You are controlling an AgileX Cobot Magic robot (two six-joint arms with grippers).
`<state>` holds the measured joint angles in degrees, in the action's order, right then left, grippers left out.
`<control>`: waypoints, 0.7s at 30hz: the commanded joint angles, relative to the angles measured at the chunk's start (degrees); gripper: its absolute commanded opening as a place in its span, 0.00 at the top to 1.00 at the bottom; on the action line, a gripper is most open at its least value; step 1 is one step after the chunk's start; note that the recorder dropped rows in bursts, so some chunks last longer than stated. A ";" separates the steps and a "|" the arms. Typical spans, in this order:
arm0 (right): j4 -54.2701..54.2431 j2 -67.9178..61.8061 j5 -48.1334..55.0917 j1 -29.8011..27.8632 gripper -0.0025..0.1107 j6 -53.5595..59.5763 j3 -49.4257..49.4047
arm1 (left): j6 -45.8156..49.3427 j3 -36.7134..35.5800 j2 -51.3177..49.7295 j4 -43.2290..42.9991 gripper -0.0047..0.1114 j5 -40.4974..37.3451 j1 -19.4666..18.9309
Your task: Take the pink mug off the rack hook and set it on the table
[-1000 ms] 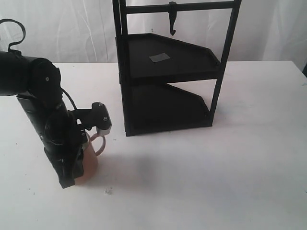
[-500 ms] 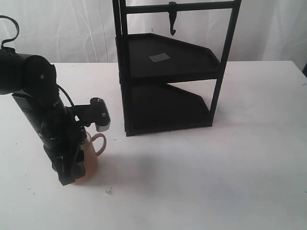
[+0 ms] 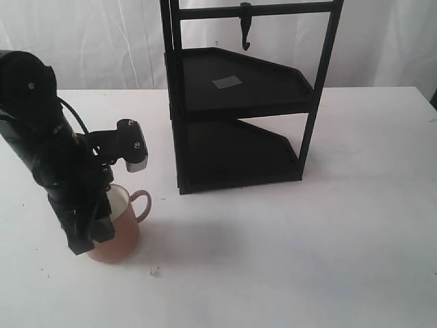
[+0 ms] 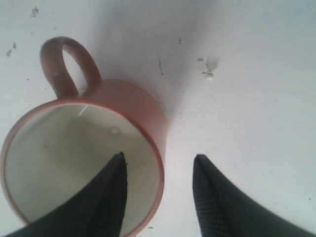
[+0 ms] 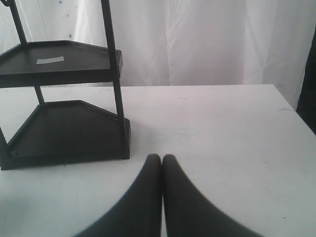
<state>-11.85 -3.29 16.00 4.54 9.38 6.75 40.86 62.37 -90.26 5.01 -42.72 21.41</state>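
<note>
The pink mug [image 3: 121, 229] stands upright on the white table [image 3: 287, 260] at the front left, its loop handle [image 3: 141, 203] turned toward the rack. In the left wrist view the pink mug [image 4: 123, 106] shows its cream inside. My left gripper [image 4: 159, 160] is open astride its rim, one finger inside and one outside the wall, touching neither. The rack hook [image 3: 244, 27] hangs bare from the top crossbar. My right gripper [image 5: 162, 159] is shut on nothing, well above the table; it does not show in the exterior view.
The tall black two-shelf rack [image 3: 239, 96] stands at the back middle, a grey tag [image 3: 227, 83] on its upper shelf. A small white crumb [image 3: 154, 272] lies near the mug. White curtains hang behind the table.
My left arm has risen. The mug stays on the table and more of its rim and body now shows.
</note>
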 commanded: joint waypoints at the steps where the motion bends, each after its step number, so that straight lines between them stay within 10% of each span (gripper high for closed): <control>1: -0.20 -0.15 -0.70 0.13 0.98 -0.12 -0.12 | -0.89 -0.23 3.32 0.50 0.55 -2.08 -0.11; 21: -0.20 -0.15 -0.70 0.13 0.98 -0.12 -0.12 | -2.65 -0.23 21.54 11.43 0.64 -7.86 -0.11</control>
<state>-11.85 -3.29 16.00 4.54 9.38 6.75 39.09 62.37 -72.13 11.69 -48.21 21.41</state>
